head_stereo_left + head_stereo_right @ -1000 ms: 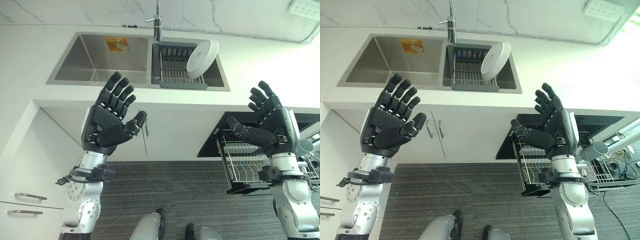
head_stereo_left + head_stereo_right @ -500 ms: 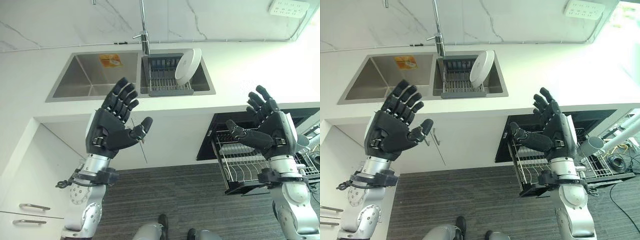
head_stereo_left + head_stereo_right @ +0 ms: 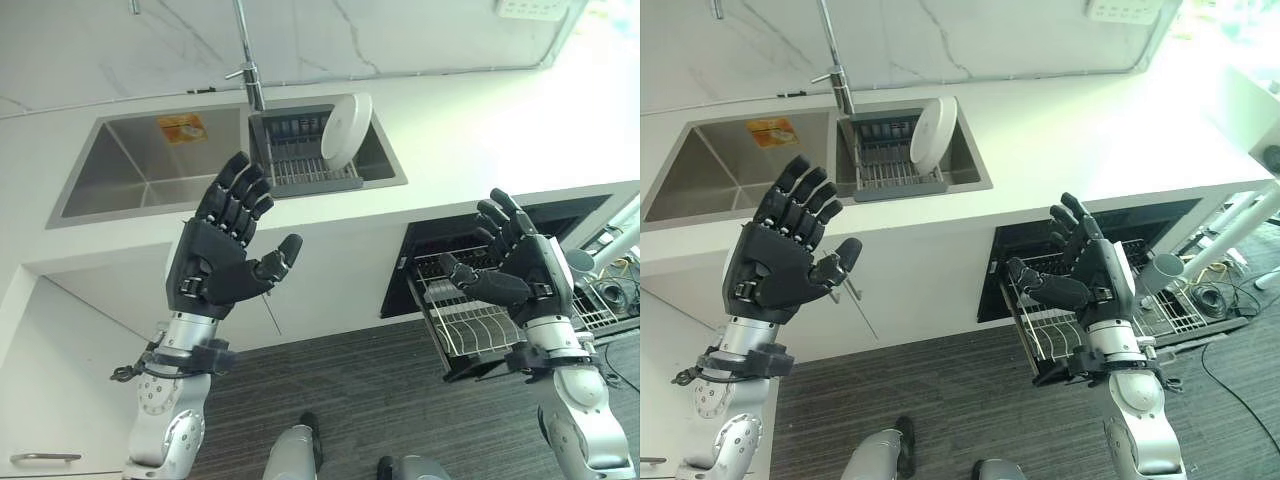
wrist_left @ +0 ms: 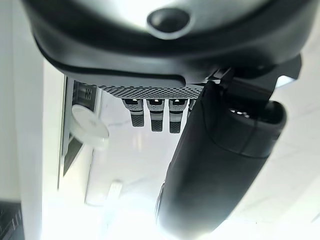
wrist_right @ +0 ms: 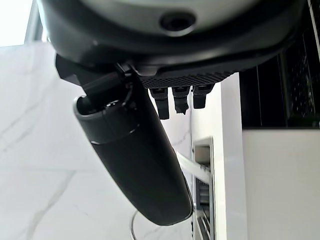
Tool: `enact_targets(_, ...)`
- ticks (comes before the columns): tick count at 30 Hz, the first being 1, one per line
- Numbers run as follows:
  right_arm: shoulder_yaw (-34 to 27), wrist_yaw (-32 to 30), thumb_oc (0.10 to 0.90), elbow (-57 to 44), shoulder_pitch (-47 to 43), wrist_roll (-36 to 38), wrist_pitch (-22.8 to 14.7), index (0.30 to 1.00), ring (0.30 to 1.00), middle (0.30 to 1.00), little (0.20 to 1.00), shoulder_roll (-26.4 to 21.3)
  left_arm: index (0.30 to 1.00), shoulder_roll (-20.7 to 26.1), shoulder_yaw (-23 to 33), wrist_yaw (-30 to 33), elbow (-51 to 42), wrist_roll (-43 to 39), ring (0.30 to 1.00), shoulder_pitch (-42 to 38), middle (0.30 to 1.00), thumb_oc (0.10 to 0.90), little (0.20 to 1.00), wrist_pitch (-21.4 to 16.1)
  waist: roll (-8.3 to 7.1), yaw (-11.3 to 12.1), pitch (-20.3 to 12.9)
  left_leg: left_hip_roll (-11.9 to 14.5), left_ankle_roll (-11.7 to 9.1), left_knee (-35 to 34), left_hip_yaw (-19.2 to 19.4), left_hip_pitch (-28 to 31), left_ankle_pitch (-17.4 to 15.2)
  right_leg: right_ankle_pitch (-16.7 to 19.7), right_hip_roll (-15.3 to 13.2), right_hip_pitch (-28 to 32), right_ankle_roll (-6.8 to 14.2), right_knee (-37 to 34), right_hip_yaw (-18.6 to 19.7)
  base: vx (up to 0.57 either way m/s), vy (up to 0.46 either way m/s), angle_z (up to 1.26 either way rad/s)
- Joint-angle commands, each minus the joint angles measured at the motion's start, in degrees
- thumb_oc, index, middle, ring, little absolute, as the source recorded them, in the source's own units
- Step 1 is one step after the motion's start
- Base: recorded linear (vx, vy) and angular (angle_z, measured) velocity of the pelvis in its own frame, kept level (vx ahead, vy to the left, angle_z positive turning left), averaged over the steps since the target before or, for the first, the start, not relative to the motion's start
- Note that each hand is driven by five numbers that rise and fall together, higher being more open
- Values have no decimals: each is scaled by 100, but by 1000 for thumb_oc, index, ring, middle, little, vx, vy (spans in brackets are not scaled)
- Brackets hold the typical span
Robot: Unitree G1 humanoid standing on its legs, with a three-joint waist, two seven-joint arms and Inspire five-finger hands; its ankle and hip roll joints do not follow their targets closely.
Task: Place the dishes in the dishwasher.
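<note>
Both hands are up with fingers spread, holding nothing: left hand [image 3: 222, 265], right hand [image 3: 525, 275]. The white plate [image 3: 345, 130] leans in the sink rack [image 3: 300, 165], rack partly hidden behind it. The pulled-out dishwasher rack [image 3: 480, 325] sits behind the right hand. Whole view has swung since earlier.

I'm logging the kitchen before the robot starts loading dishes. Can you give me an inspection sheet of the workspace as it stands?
Surface: white countertop with a double steel sink.
Job's things: one white plate standing tilted in the drying rack in the sink's right basin; dishwasher rack pulled out under the counter.
Clutter: nothing seen.
Hands: left hand and right hand raised, open, holding nothing.
Cables: black cables on the floor to the right of the dishwasher rack.
Surroundings: tap, marble wall, wall socket, dark striped floor.
</note>
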Motion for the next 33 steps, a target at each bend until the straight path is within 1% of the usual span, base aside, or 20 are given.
enact_targets(1, -424, -27, 800, -704, -495, 224, -544, 900, 900, 900, 900, -206, 900, 154, 191, -206, -765, -127, 900, -261, 900, 800, 900, -655, 12, 134, -381, 127, -552, -596, -310, 104, -306, -365, 406, 210, -164, -118, -332, 232, 151, 11)
enact_targets(4, -504, -188, 800, -739, -460, 192, -576, 900, 900, 900, 900, -210, 900, 193, 198, -334, -794, -169, 900, -355, 900, 800, 900, -580, -76, 198, -434, 20, -469, -596, -369, 178, -400, -349, 260, 283, -71, -118, -459, 184, 117, 12)
enact_targets(6, -544, -367, 800, -788, -429, 156, -605, 900, 900, 900, 900, -188, 900, 254, 161, -434, -835, -98, 900, -444, 900, 800, 900, -598, -163, 273, -484, -135, -377, -596, -477, 245, -492, -318, 114, 326, 31, -118, -561, 173, 104, 9)
enact_targets(11, -646, -528, 800, -835, -360, 20, -561, 900, 900, 900, 900, -107, 900, 378, 250, -862, -1025, -77, 900, -577, 900, 800, 900, -607, -275, 384, -580, -352, -222, -596, -589, 328, -620, -226, -112, 353, 217, -118, -783, 187, 98, 21)
enact_targets(12, -608, -559, 800, -846, -415, -65, -548, 900, 900, 900, 900, -39, 900, 439, 236, -945, -1065, 0, 900, -684, 900, 800, 900, -636, -301, 392, -596, -414, -158, -596, -604, 390, -688, -84, -201, 335, 315, -118, -863, 187, 95, 25)
enact_targets(14, -587, -591, 800, -896, -462, -81, -581, 900, 900, 900, 900, -1, 900, 568, 275, -1039, -1152, -36, 900, -757, 900, 800, 900, -702, -306, 395, -626, -495, -73, -596, -615, 439, -754, 70, -276, 322, 413, -118, -896, 231, 144, 12)
enact_targets(18, -551, -596, 800, -918, -586, -94, -750, 900, 900, 900, 900, 78, 900, 661, 239, -1035, -1239, 98, 900, -899, 900, 800, 900, -756, -287, 386, -692, -624, 66, -596, -631, 470, -833, 307, -303, 330, 500, -118, -849, 181, 136, 3)
enact_targets(19, -504, -642, 800, -927, -653, -156, -855, 900, 900, 900, 900, 145, 900, 668, 210, -1034, -1226, 74, 900, -961, 900, 800, 900, -666, -273, 390, -718, -686, 134, -596, -656, 483, -863, 528, -286, 399, 524, -118, -831, 243, 247, 4)
enact_targets(20, -425, -722, 800, -933, -721, -245, -955, 900, 900, 900, 900, 243, 900, 639, 156, -1053, -1186, 22, 900, -1004, 900, 800, 900, -510, -196, 366, -719, -758, 234, -596, -741, 542, -922, 1071, -236, 394, 579, 268, -859, 272, 338, 8)
enact_targets(21, -327, -703, 800, -922, -737, -325, -1028, 900, 900, 900, 900, 325, 900, 595, 117, -1088, -1152, 43, 900, -978, 900, 800, 900, -459, -77, 306, -649, -770, 296, -596, -834, 647, -970, 1256, -247, 48, 549, 1382, -796, 205, 326, 17)
enact_targets(22, -271, -627, 800, -907, -758, -320, -1038, 900, 900, 900, 900, 353, 900, 552, 122, -1082, -1131, 111, 900, -940, 900, 800, 900, -453, -43, 269, -597, -764, 302, -596, -788, 691, -986, 1174, -334, -338, 482, 1746, -753, 160, 221, 5)
enact_targets(23, -197, -475, 800, -859, -766, -264, -1011, 900, 900, 900, 900, 354, 900, 561, 106, -945, -1098, 226, 900, -918, 900, 800, 900, -462, -28, 225, -554, -725, 261, -596, -695, 718, -969, 1059, -426, -573, 388, 1517, -853, 166, 59, -12)
enact_targets(24, -222, -296, 800, -819, -701, -124, -994, 900, 900, 900, 900, 259, 900, 642, 145, -787, -1055, 135, 900, -915, 900, 800, 900, -444, -21, 154, -529, -675, 213, -596, -633, 747, -966, 885, -351, -582, 320, 908, -906, 215, -90, -67)
enact_targets(25, -262, -121, 800, -780, -605, 1, -1031, 900, 900, 900, 900, 205, 900, 670, 156, -683, -965, 100, 900, -922, 900, 800, 900, -445, -60, 8, -470, -658, 191, -596, -568, 875, -1070, 1147, -294, -655, 368, 43, -853, 225, -290, -64)
enact_targets(26, -319, -15, 800, -723, -545, 330, -1213, 900, 900, 900, 900, 133, 900, 642, 80, -563, -891, 446, 900, -937, 900, 800, 900, -500, -188, -177, -373, -711, 143, -596, -508, 1072, -1201, 1089, -455, -1213, 452, -118, -522, 197, -329, -42)
enact_targets(27, -319, -24, 800, -700, -572, 419, -1254, 900, 900, 900, 900, 131, 900, 628, -23, -488, -874, 667, 900, -977, 900, 800, 900, -444, -223, -226, -371, -741, 151, -596, -505, 1125, -1267, 1201, -497, -1425, 516, -118, -363, 327, -522, 27)
enact_targets(28, -353, 32, 800, -678, -619, 416, -1177, 900, 900, 900, 900, -57, 900, 615, -74, -354, -829, 589, 900, -827, 900, 800, 900, -429, -285, -236, -463, -816, 173, -596, -518, 1287, -1423, 1067, -481, -1449, 561, -118, -305, 326, -458, 57)
enact_targets(30, -364, 171, 800, -708, -694, 408, -1073, 900, 900, 900, 900, -193, 900, 604, 0, -348, -790, 392, 900, -742, 900, 800, 900, -456, -302, -210, -559, -721, 163, -596, -376, 1383, -1487, 979, -493, -1377, 566, -118, -395, 248, -335, 72)
enact_targets(31, -409, 332, 800, -728, -721, 684, -1033, 900, 900, 900, 900, -228, 900, 556, 29, -390, -774, 423, 900, -732, 900, 800, 900, -464, -315, -215, -608, -655, 144, -596, -286, 1437, -1521, 910, -499, -1315, 533, -118, -461, 151, -180, 46)
enact_targets(33, -466, 357, 800, -729, -751, 856, -1074, 900, 900, 900, 900, -238, 900, 497, 17, -409, -789, 517, 900, -731, 900, 800, 900, -423, -310, -231, -647, -604, 124, -596, -237, 1483, -1554, 838, -485, -1262, 489, -118, -480, 119, -133, 39)
